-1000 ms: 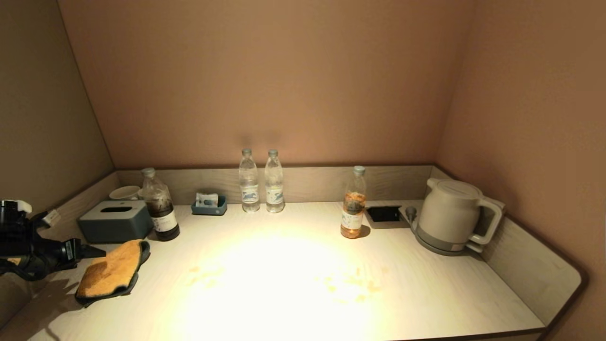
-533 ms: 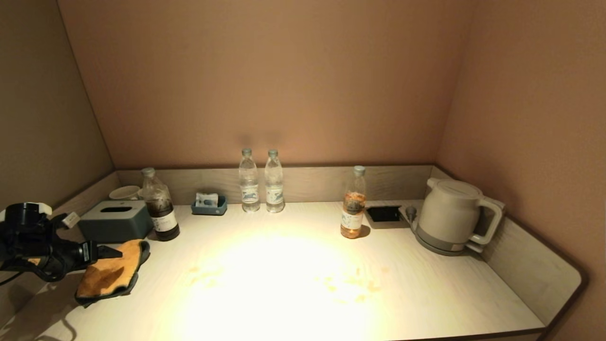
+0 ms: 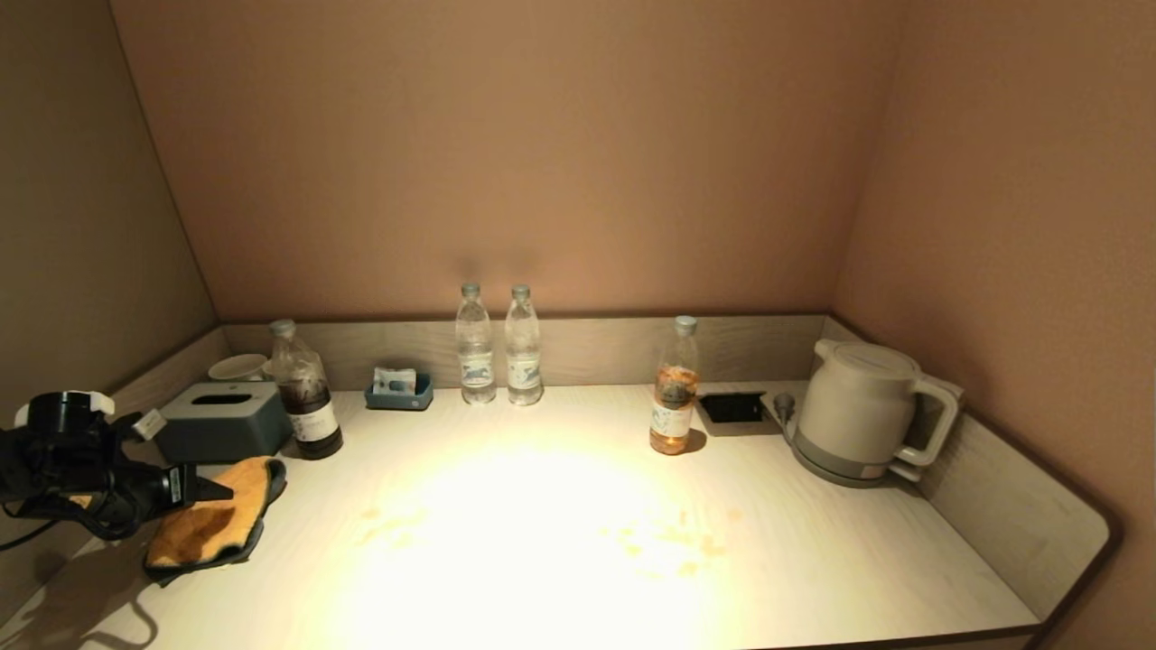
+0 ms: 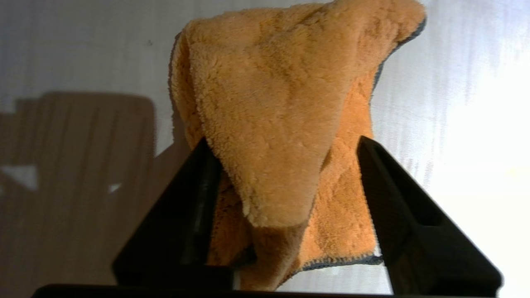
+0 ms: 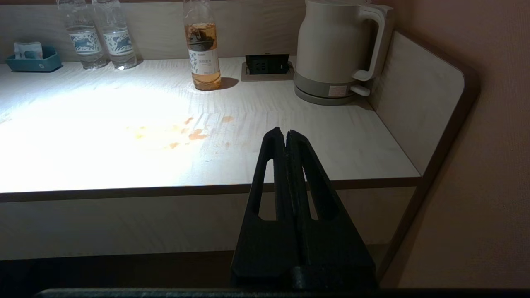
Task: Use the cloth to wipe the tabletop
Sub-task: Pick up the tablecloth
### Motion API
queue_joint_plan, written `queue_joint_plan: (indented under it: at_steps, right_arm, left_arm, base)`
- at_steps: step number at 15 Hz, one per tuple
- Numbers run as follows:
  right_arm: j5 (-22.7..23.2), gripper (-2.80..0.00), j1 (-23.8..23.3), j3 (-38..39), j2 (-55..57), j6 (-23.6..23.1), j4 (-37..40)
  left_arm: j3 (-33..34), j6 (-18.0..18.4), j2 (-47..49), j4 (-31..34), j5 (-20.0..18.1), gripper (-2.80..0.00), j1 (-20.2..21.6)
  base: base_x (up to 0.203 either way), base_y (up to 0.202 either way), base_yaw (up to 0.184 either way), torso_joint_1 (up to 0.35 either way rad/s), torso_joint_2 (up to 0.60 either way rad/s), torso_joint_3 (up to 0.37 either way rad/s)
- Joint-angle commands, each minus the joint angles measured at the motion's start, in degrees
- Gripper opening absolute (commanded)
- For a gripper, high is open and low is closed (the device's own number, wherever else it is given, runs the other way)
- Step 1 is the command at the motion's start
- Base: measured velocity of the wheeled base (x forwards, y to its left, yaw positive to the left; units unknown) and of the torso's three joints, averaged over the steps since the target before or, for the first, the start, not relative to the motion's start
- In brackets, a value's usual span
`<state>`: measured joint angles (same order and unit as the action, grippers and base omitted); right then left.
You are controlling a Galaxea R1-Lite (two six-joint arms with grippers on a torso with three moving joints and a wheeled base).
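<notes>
Head view: the left tool [image 3: 212,489] reaches in from the left edge, its tips over the near part of the cloth [image 3: 217,516], which lies on the tabletop [image 3: 813,560] at its left side, just in front of the tissue box [image 3: 221,420] and a dark bottle [image 3: 307,393]. The middle of the tabletop is open, marked by orange stains [image 3: 673,542]; a tray [image 3: 398,394], two water bottles [image 3: 498,348], a tea bottle [image 3: 675,388], a socket [image 3: 732,408] and a kettle [image 3: 858,411] stand along the back and right rim. The right arm is out of this view. Left wrist view: the left tool [image 4: 285,145] is spread wide, its fingers [image 4: 194,198] standing either side of a raised fold of the cloth [image 4: 273,116]; whether they touch it cannot be told, and bare tabletop [image 4: 455,124] lies beyond. Right wrist view: the right tool [image 5: 285,133] is closed, fingers pressed together with nothing between, held off the front edge of the tabletop [image 5: 331,140] near its right end; the stains [image 5: 194,133] lie ahead of it, the kettle [image 5: 335,45] by the rounded corner rim.
</notes>
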<state>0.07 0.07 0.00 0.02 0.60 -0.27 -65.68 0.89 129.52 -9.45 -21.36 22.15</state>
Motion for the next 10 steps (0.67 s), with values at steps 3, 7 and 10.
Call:
queue_joint_plan:
  at_steps: [3,7,10]
  right_arm:
    - [0.0,-2.80,0.0,0.0,0.0,0.0,0.0]
    - [0.0,-2.80,0.0,0.0,0.0,0.0,0.0]
    - [0.0,-2.80,0.0,0.0,0.0,0.0,0.0]
  left_arm:
    - [0.5,1.4,0.5,-0.1,-0.1,-2.80,0.0]
    - [0.7,1.6,0.3,-0.1,0.0,-2.80,0.0]
    - [1.3,2.0,-1.0,-0.1,-0.2,-2.80,0.0]
  base:
    - [0.000,0.000,0.000,0.000,0.00,0.000]
    - [0.000,0.000,0.000,0.000,0.00,0.000]
    - [0.000,0.000,0.000,0.000,0.00,0.000]
